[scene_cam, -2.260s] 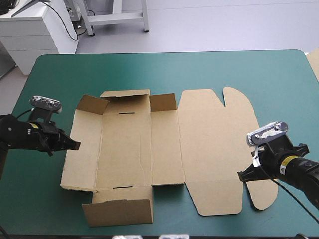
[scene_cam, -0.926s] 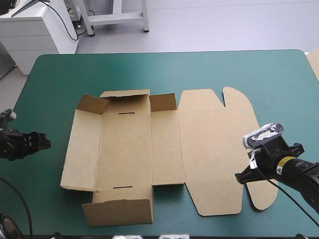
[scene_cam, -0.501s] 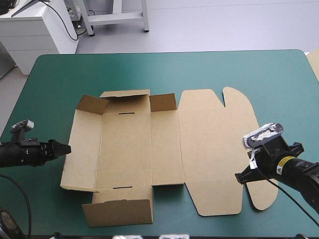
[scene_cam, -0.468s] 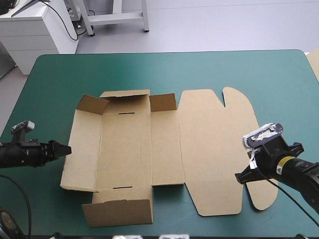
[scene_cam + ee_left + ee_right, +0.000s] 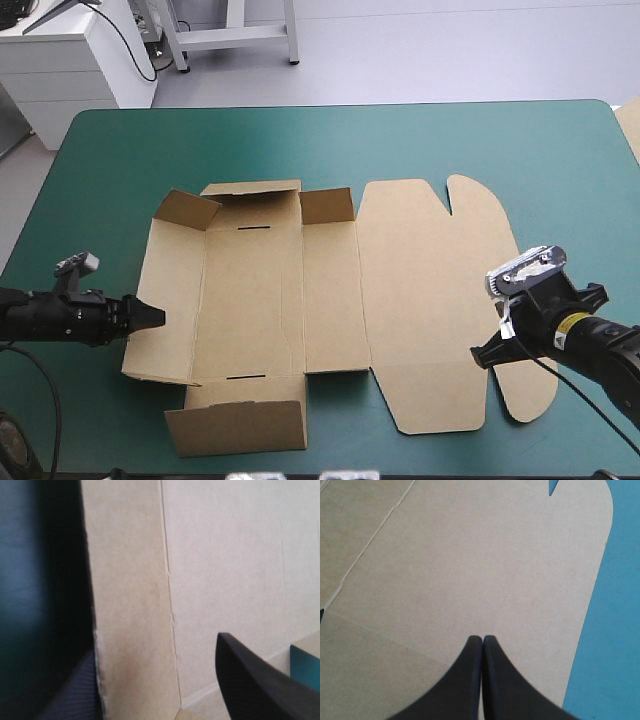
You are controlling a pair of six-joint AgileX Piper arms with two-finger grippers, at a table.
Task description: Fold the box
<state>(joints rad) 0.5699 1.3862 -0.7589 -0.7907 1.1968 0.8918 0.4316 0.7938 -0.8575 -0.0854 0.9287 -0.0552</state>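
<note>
Shows the left gripper (image 5: pixel 153 315) low over the teal-green cover (image 5: pixel 400 140), at the left side of the box (image 5: pixel 250 290), its black fingers spread wide apart. Places, in the left wrist view, one finger (image 5: pixel 250 685) over the inner face of the box (image 5: pixel 225 555) and the other finger (image 5: pixel 75 700) outside it, with the free edge of the left wall panel (image 5: pixel 130 605) standing between them. Leaves unclear whether either finger touches the board.

Shows the right gripper (image 5: pixel 480 357) pressed shut, its fingertips meeting in one pointed arch (image 5: pixel 482 639). Sets it over the lid panel (image 5: pixel 430 300) near that panel's right edge, beside the near rounded tab (image 5: pixel 530 395). Shows bare cover (image 5: pixel 615 630) just past the curved edge of the board (image 5: pixel 445 555).

Lays the brown box across the middle of the table, unfolded and mostly flat. Shows the left wall panel (image 5: pixel 165 290) tilted slightly up from the cover, and the far flap (image 5: pixel 250 195) and the far-left corner tab (image 5: pixel 185 210) partly raised. Shows the near flap (image 5: pixel 235 425) folded over at the table's near edge. Spreads the lid panel flat to the right, with the far rounded tab (image 5: pixel 480 205) flat as well.
</note>
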